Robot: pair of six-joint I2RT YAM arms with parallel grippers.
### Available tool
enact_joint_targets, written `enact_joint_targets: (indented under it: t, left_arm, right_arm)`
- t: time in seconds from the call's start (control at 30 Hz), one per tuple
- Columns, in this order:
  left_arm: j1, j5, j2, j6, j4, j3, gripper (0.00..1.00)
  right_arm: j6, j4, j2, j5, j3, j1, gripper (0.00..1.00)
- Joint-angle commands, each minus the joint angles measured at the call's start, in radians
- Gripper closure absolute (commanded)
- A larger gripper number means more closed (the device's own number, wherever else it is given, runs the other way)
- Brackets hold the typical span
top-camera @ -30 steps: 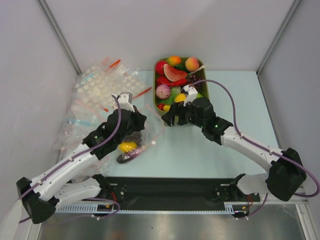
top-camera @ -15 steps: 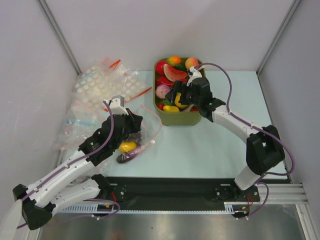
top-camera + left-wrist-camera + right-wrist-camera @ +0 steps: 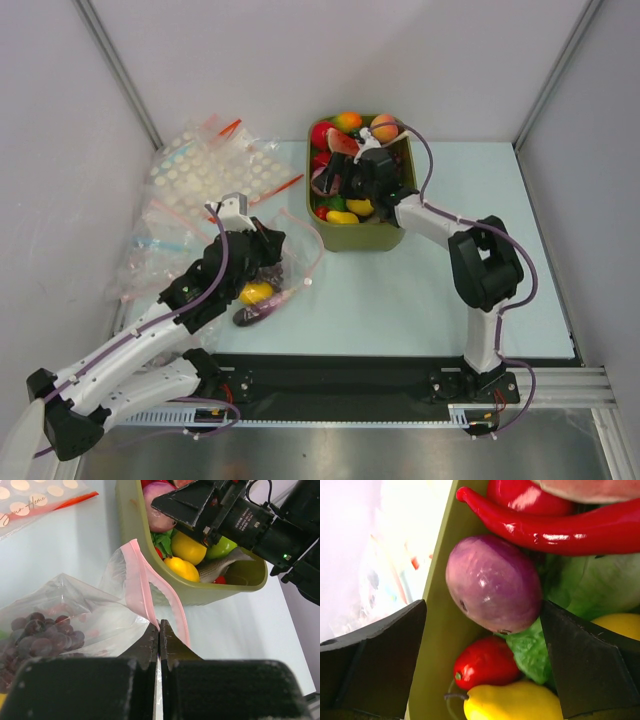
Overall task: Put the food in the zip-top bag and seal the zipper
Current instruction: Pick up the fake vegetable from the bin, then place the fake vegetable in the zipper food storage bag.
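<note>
The clear zip-top bag lies in front of the left arm, its mouth raised. My left gripper is shut on the pink zipper at the mouth's near edge. Dark grapes show inside the bag, with a yellow lemon and a purple eggplant beside them. My right gripper is open low in the olive-green tub, at its left side. A purple onion sits between its fingers, untouched. Below the onion are a small red fruit and a yellow pear.
The tub also holds a long red chili, a green leaf, a watermelon slice and a peach. Dotted clear bags with red strips are piled at the back left. Frame posts stand at both rear corners.
The right arm has reached further back and left into the tub and its jaws have opened wider. The left gripper stays shut on the bag's mouth, nearly still.
</note>
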Motion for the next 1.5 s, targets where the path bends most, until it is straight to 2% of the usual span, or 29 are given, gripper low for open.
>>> enact_joint_targets:
  t: [0.0,0.07,0.13,0.23,0.53,0.67,0.87,1.03,1.13,1.27,1.47]
  left_arm:
    - [0.005,0.012,-0.013,0.027,0.065,-0.005,1.00]
    - [0.005,0.043,-0.014,0.050,0.074,-0.004,1.00]
    - [0.005,0.047,-0.018,0.059,0.071,-0.004,1.00]
    - [0.005,0.053,-0.018,0.062,0.077,-0.002,1.00]
    - [0.005,0.023,-0.028,0.033,0.039,0.006,1.00]
    - [0.005,0.040,-0.013,0.035,0.045,0.012,1.00]
    - [0.005,0.133,0.111,0.062,0.017,0.082,1.00]
    - [0.004,0.184,0.156,0.076,0.013,0.102,1.00]
    - [0.005,0.190,0.148,0.081,0.008,0.107,1.00]
    - [0.005,0.213,0.115,0.088,0.000,0.108,1.00]
    - [0.004,0.257,0.033,0.082,0.033,0.081,1.00]
  right_arm:
    - [0.017,0.053,0.046,0.018,0.040,-0.009,0.00]
    - [0.009,0.083,0.045,0.019,0.032,-0.009,0.10]
    - [-0.004,0.091,0.045,0.010,0.035,-0.010,0.33]
    - [-0.009,0.077,0.008,0.013,0.027,-0.009,0.51]
    - [-0.115,0.082,-0.240,0.058,-0.170,-0.002,0.63]
    - [-0.144,0.062,-0.368,0.061,-0.256,-0.004,0.63]
    - [-0.184,0.039,-0.601,-0.005,-0.397,0.007,0.64]
    - [-0.233,0.031,-0.776,-0.047,-0.500,0.076,0.65]
    - [-0.257,0.027,-0.825,-0.064,-0.536,0.147,0.66]
    - [-0.317,0.004,-0.822,0.010,-0.537,0.258,0.66]
    - [-0.305,0.033,-0.753,0.025,-0.542,0.303,0.66]
